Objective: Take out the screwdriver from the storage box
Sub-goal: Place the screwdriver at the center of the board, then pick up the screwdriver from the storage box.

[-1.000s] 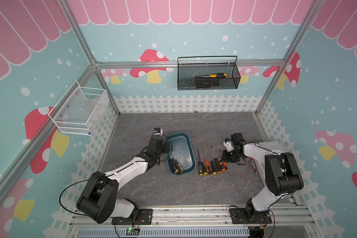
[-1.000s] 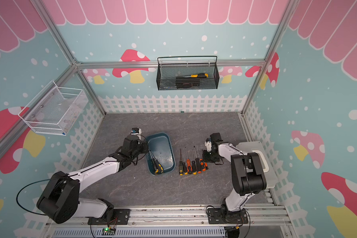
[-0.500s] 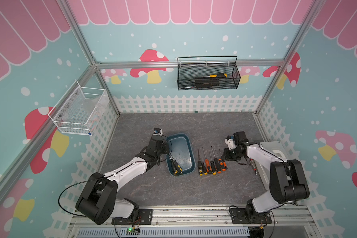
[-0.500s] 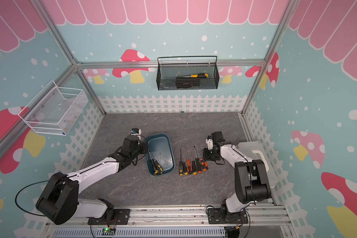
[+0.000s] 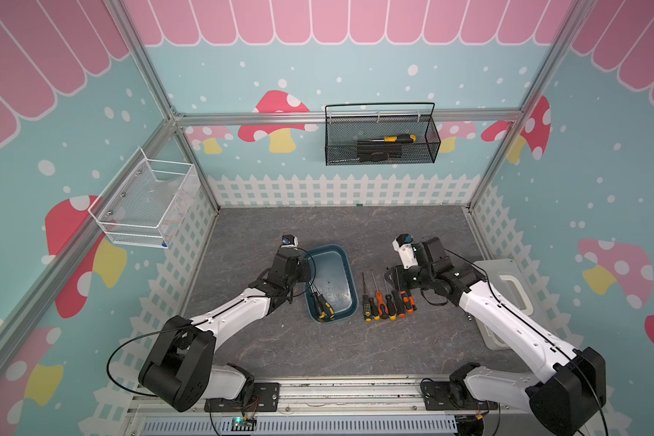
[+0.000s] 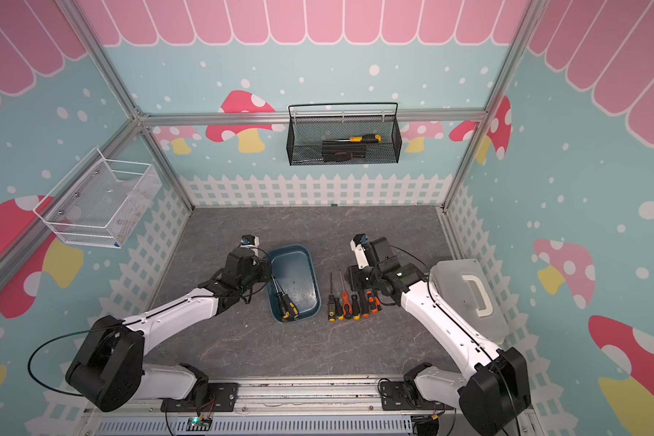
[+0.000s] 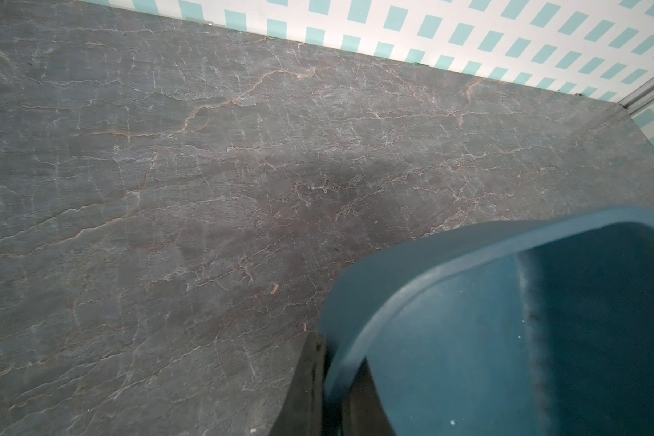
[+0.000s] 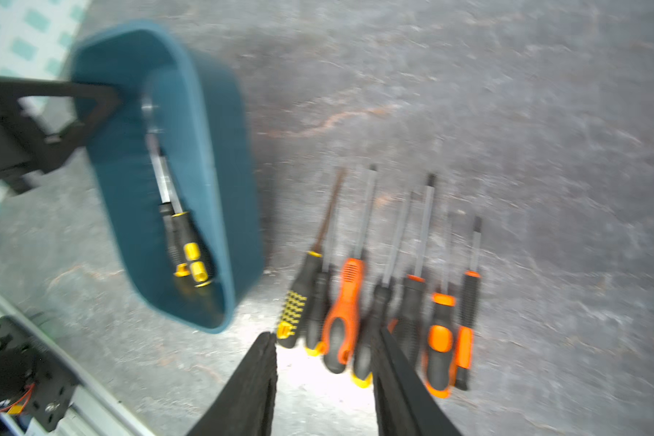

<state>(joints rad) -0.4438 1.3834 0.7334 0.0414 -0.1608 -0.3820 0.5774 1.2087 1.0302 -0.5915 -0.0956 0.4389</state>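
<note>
box: storage box (image 5: pixel 335 270) sits lower centre in both top views (image 6: pixel 297 270); dark teal, shallow, rounded corners, rimmed.
screwdrivers: two screwdrivers (image 5: pixel 322 304) lie inside along the box's left wall, handles toward frame bottom, shafts pointing up-frame.
look: black handles with yellow bands and end caps, bare steel shafts (image 8: pixel 184 241).
left gripper: left gripper (image 5: pixel 306 277) is clenched on the box's left wall, fingers (image 7: pixel 306 389) straddling the rim; shaft tips are just beside it, contact unclear.
right gripper: right gripper (image 5: pixel 393 279) is right of the box, jaws apart, gripping nothing; the box's right wall lies between it and the screwdrivers.
loose row: loose row (image 5: pixel 387 302) of orange, black and yellow drivers lies on the table under the right gripper (image 8: pixel 325 336); that wrist view is blurred.
</note>
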